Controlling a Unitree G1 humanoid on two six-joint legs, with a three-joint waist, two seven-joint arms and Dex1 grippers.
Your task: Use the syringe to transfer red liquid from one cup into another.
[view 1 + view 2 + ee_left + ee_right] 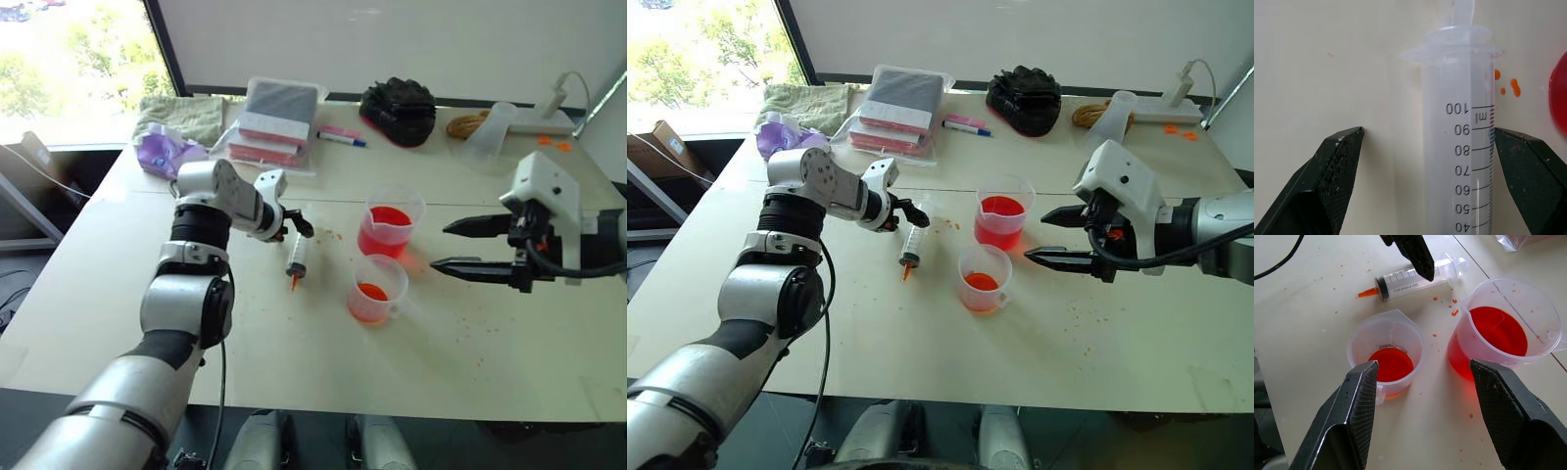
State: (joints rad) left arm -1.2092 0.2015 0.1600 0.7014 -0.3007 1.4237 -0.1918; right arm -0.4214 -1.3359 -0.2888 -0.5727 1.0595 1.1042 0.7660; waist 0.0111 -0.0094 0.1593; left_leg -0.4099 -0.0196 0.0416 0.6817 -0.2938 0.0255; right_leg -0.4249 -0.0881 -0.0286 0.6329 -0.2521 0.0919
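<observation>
On the pale table (470, 343), two clear beakers stand side by side: the fuller spouted beaker (390, 223) of red liquid (389, 217) farther back, the handled beaker (376, 290) nearer. Beside them lies the syringe (296, 260), long axis running front to back, orange tip nearest the robot. Left gripper (1427, 134) straddles its barrel, fingers apart; right gripper (446, 246) hovers, fingers spread.

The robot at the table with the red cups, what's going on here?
The syringe lies flat on the table, empty. The left tool is open around its barrel, not gripping. The right tool hangs open beside the fuller cup of red liquid; the smaller cup holds a little.
</observation>
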